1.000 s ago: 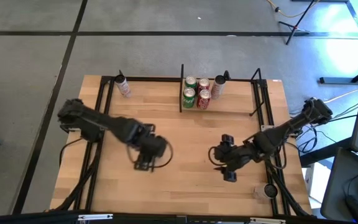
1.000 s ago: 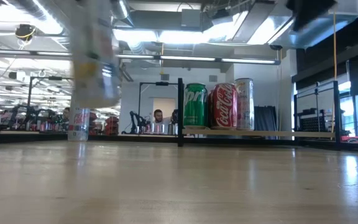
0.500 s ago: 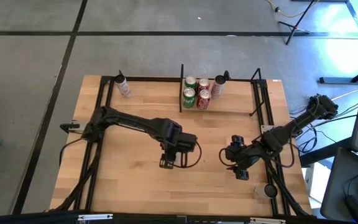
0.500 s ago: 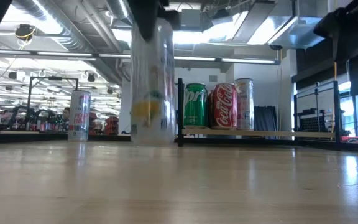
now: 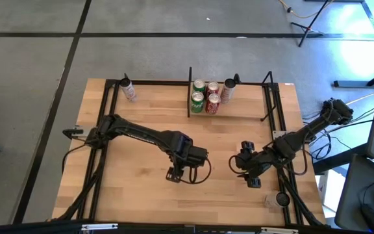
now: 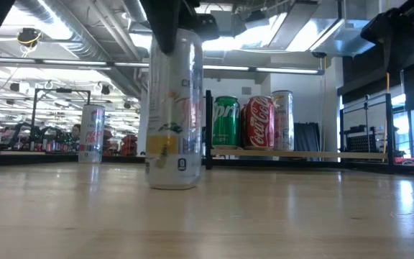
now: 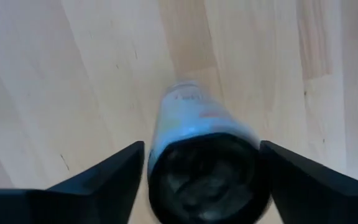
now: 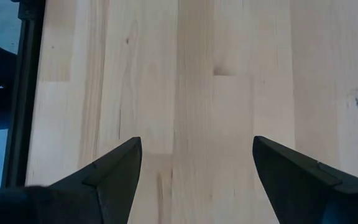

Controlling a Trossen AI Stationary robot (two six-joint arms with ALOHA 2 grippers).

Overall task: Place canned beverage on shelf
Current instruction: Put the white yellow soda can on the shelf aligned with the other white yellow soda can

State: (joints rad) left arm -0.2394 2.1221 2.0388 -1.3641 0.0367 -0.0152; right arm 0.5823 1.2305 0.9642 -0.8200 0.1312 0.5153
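Though pincer-flanked (image 7: pixel 201 180), can (image 6: pixel 172 108) upright.

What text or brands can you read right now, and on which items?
"Sprite", partly visible: green can on the shelf.
"Coca-Cola": red can beside it.
Tall pale can on the shelf: print too small to read.
Slim can at the left gripper: print blurred.
Slim can far back: red lettering unreadable.
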